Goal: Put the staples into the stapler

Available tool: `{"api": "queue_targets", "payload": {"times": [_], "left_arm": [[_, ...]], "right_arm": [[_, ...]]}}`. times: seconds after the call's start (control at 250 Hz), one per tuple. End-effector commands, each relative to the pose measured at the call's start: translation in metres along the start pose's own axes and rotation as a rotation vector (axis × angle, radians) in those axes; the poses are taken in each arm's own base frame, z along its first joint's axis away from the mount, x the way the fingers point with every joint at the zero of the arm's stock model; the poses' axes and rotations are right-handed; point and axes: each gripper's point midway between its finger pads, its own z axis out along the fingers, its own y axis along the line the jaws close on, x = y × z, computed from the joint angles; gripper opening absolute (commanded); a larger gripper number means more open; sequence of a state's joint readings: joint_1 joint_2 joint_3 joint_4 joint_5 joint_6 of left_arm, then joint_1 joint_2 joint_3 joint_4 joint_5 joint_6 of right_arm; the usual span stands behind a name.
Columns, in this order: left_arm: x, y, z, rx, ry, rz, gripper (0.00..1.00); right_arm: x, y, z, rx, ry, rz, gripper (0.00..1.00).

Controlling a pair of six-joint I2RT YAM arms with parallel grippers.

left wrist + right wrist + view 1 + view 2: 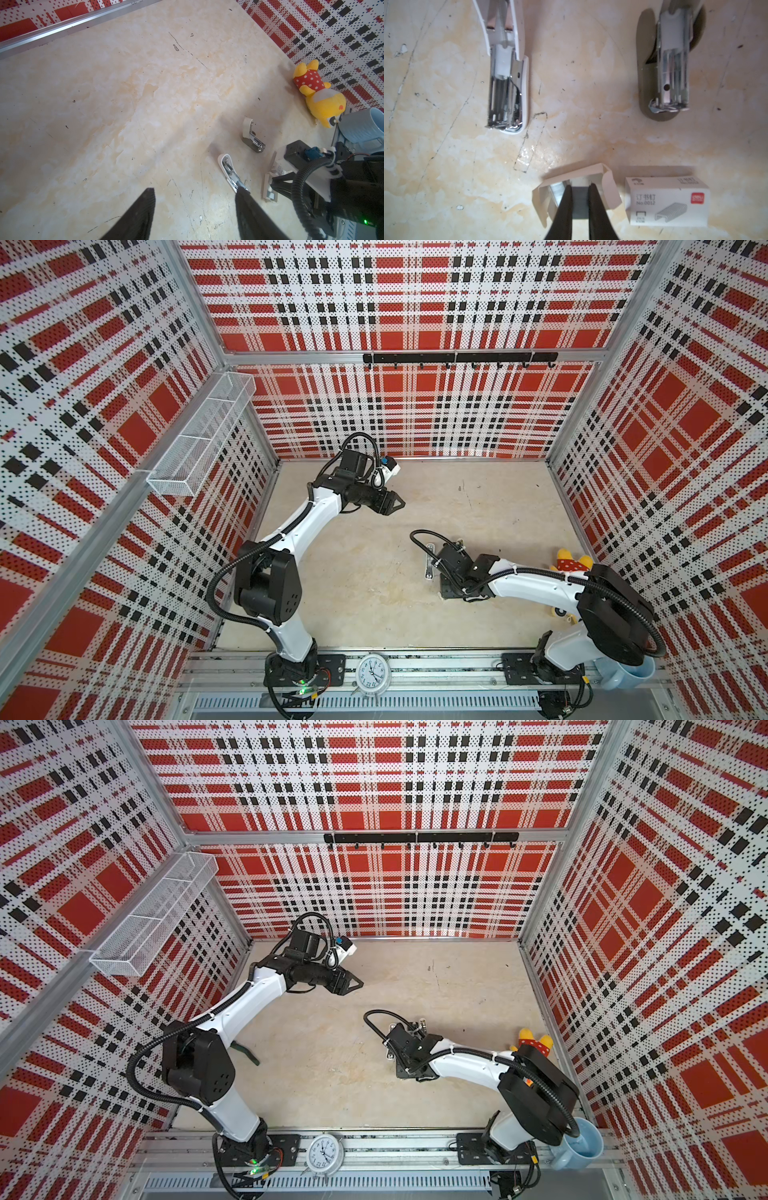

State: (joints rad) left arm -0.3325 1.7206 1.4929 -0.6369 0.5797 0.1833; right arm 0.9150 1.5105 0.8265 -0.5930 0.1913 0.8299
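Two staplers lie opened on the table side by side. One is a white stapler [506,83] with a spring and metal channel. The other is a grey stapler with a metal magazine. Both staplers also show in the left wrist view, the white one [227,168] and the grey one [252,139]. Close to them sits a small white cardboard tray [608,187] holding the staples [556,192]. My right gripper [580,185] reaches down into the tray, shut on a grey staple strip. My left gripper [399,502] hovers open and empty, well above the table toward the back.
The printed box sleeve [668,201] lies beside the tray. A yellow plush toy [320,99] and a blue mug [361,124] sit by the right wall. An alarm clock [372,672] stands on the front rail. A wire basket [199,435] hangs on the left wall.
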Motion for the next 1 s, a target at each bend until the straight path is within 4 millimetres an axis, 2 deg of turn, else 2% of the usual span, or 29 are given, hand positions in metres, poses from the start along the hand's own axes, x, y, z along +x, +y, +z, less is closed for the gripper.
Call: {"api": "queue_targets", "payload": {"times": [0.0,0.344,0.568,0.816,0.84,0.86,0.996], "left_arm": [[0.000,-0.002,0.001,0.019,0.000,-0.013,0.64],[-0.005,-0.006,-0.004,0.029,-0.004,0.004,0.64],[-0.009,-0.012,-0.013,0.055,-0.003,0.030,0.64],[-0.009,-0.015,-0.023,0.066,0.007,0.028,0.64],[-0.010,-0.015,-0.024,0.064,0.006,0.028,0.64],[-0.009,-0.005,-0.030,0.043,-0.001,0.013,0.64],[-0.012,-0.003,-0.037,0.025,-0.006,0.015,0.64]], "right_arm": [[-0.012,0.005,-0.012,-0.014,-0.043,-0.006,0.13],[-0.021,0.010,-0.026,-0.037,-0.073,-0.023,0.14],[-0.036,0.014,-0.041,-0.046,-0.125,-0.068,0.15],[-0.052,0.014,-0.044,-0.037,-0.143,-0.109,0.15],[-0.053,0.014,-0.044,-0.039,-0.144,-0.110,0.15],[-0.054,0.014,-0.044,-0.041,-0.147,-0.112,0.15],[-0.060,0.009,-0.043,-0.054,-0.157,-0.113,0.13]]}}
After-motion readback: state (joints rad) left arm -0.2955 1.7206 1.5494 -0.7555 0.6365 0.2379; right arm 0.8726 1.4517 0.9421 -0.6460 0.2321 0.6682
